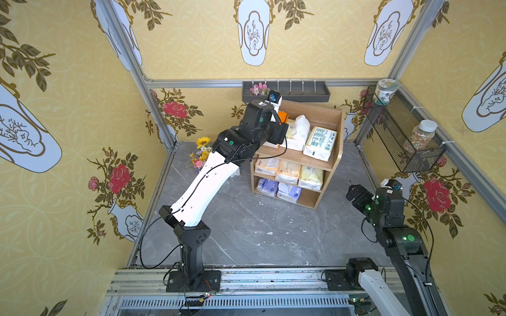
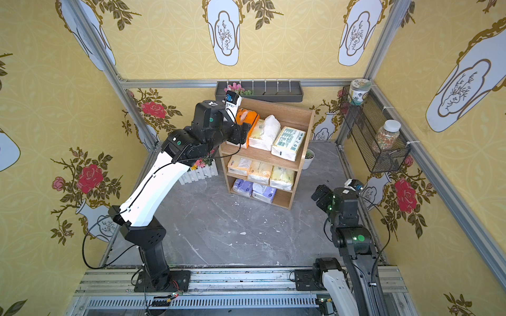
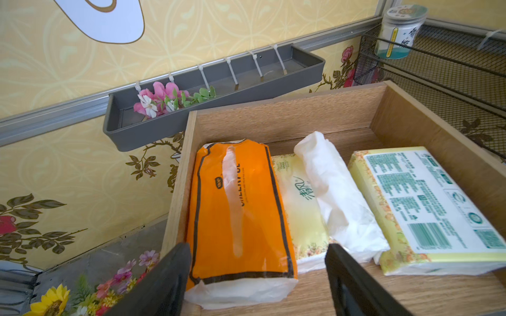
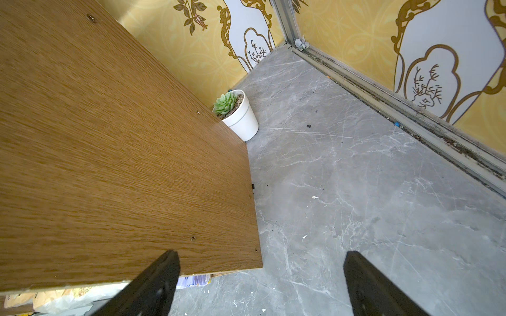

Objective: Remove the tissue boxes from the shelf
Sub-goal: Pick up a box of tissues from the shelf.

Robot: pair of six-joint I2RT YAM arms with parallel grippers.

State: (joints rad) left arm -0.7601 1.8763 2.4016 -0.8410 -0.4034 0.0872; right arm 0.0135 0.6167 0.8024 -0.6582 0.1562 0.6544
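Top tier of the shelf (image 3: pixel 301 115), left wrist view. Straddling the near end of the orange pack (image 3: pixel 235 205) with the left fingers (image 3: pixel 169 273) apart: one touching or just beside the pack's outer edge, next to the shelf's side panel. The second stands clear of the inner edge, in front of the cream pack (image 3: pixel 298 208). Not yet clamped.

Likely step: gripping the orange pack for withdrawal. To do it well:
- Reach slightly deeper and centre on the pack.
- Keep the inner finger off the cream pack and its loose tissue (image 3: pixel 336 191).
- Close gently on the soft wrap.
- Draw straight out over the front edge.

Right fingers (image 4: pixel 153 287) apart and empty, near the shelf's right side panel. All eight packs on the shelf: three on top, three on the middle tier (image 1: pixel 287 171), two lavender packs (image 1: pixel 267 187) below.
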